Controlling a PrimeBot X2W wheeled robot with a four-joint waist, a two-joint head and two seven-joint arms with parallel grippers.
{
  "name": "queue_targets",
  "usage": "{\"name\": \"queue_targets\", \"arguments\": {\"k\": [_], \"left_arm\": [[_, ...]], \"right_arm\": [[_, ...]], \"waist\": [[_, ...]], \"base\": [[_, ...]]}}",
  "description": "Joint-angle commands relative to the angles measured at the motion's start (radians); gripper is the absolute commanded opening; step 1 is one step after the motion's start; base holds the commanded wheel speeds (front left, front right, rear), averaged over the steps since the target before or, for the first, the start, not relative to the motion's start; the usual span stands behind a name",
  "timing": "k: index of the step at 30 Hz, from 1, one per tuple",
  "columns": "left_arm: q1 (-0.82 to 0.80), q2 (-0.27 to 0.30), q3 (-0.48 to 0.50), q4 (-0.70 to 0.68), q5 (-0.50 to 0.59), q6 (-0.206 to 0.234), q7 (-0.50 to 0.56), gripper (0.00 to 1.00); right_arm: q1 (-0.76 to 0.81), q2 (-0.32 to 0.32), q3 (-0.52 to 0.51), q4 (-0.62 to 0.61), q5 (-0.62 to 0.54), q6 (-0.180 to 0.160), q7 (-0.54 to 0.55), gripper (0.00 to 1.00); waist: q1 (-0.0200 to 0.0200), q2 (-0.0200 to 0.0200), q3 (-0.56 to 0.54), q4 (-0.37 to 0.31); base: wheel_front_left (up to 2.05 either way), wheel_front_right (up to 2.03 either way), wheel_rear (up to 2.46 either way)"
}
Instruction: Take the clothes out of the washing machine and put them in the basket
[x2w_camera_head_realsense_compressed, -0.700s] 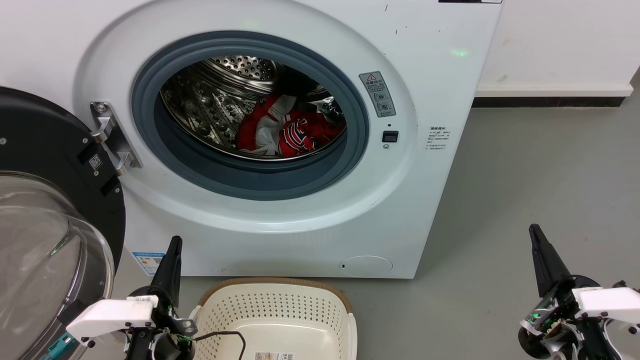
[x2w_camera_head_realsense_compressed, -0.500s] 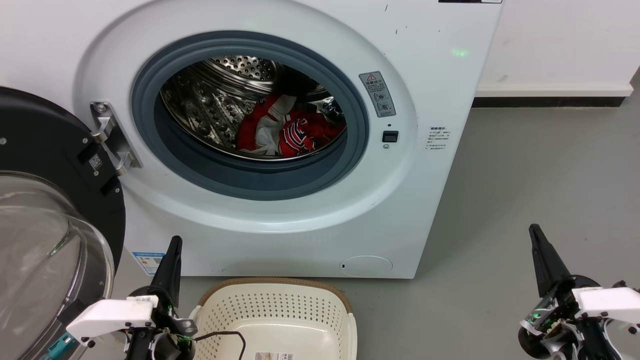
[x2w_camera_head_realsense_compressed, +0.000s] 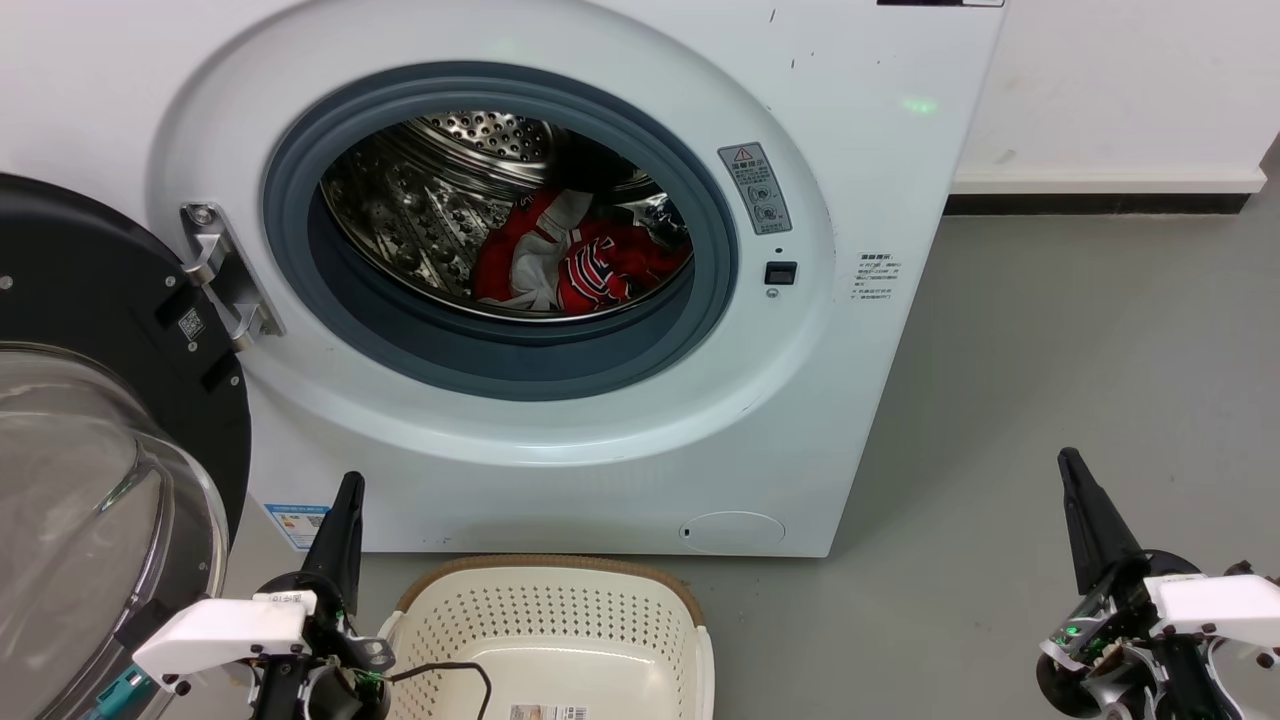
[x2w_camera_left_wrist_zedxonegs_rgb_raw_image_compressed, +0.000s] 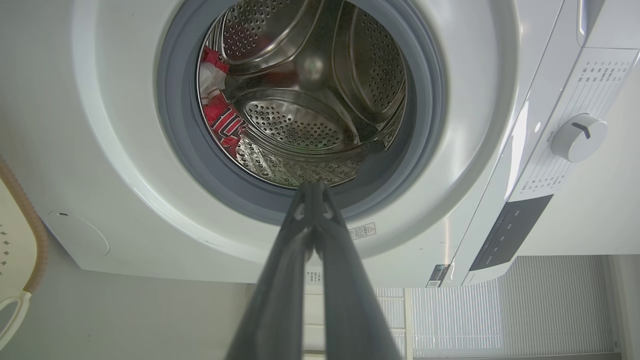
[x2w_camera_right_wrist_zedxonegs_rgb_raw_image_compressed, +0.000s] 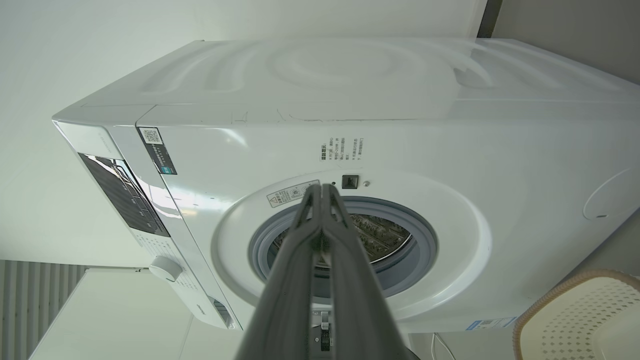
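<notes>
The first reach is not yet begun. Red-and-white soft sports clothes (x2w_camera_head_realsense_compressed: 575, 265) lie at the bottom right of the steel drum (x2w_camera_head_realsense_compressed: 420, 210) in the large white front-loading washing machine (x2w_camera_head_realsense_compressed: 880, 180). The small cream perforated plastic basket (x2w_camera_head_realsense_compressed: 545, 566) sits at the washer's front foot. The left gripper (x2w_camera_head_realsense_compressed: 350, 482) and right gripper (x2w_camera_head_realsense_compressed: 1066, 458) hang low, fingers pressed together, holding nothing. Next, one must spread its fingers and enter the doorway.

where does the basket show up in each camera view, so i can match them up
Head view: the basket sits at the bottom centre, cut off by the lower edge.
Left wrist view: the basket is a sliver at the far left edge, lower half, with its brown rim showing.
Right wrist view: the basket is in the lower right corner.
Shared landmark: the grey door ring.
</notes>
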Motion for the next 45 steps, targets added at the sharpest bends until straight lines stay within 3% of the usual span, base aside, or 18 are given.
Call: {"name": "queue_targets", "arguments": {"k": [1,8,9,19,29,45], "left_arm": [[0.0,0.0,0.0,0.0,0.0,0.0,0.0,1.0],[0.026,-0.002,-0.005,0.008,0.016,0.0,-0.021,1.0],[0.03,-0.002,0.007,-0.005,0.075,0.002,-0.041,1.0],[0.046,-0.001,-0.003,-0.072,0.29,0.052,-0.088,1.0],[0.067,-0.001,-0.052,-0.122,0.539,0.104,-0.13,1.0],[0.097,-0.001,-0.083,-0.168,0.77,0.158,-0.185,1.0]], "right_arm": [[0.0,0.0,0.0,0.0,0.0,0.0,0.0,1.0],[0.027,0.001,0.007,0.017,-0.009,0.0,-0.02,1.0],[0.033,0.001,0.004,0.008,-0.066,0.0,-0.041,1.0],[0.053,0.001,0.012,-0.071,-0.344,0.0,-0.088,1.0],[0.078,0.0,0.033,-0.129,-0.571,0.0,-0.13,1.0],[0.114,0.0,0.052,-0.176,-0.828,0.0,-0.185,1.0]], "waist": [[0.0,0.0,0.0,0.0],[0.0,0.0,0.001,0.0],[0.0,0.0,0.001,0.0],[0.0,0.0,0.005,0.001],[0.0,0.0,0.006,0.002],[0.0,0.0,0.003,0.003]], "base": [[0.0,0.0,0.0],[0.0,0.0,0.0],[0.0,0.0,0.0],[0.0,0.0,0.0],[0.0,0.0,0.0],[0.0,0.0,0.0]]}}
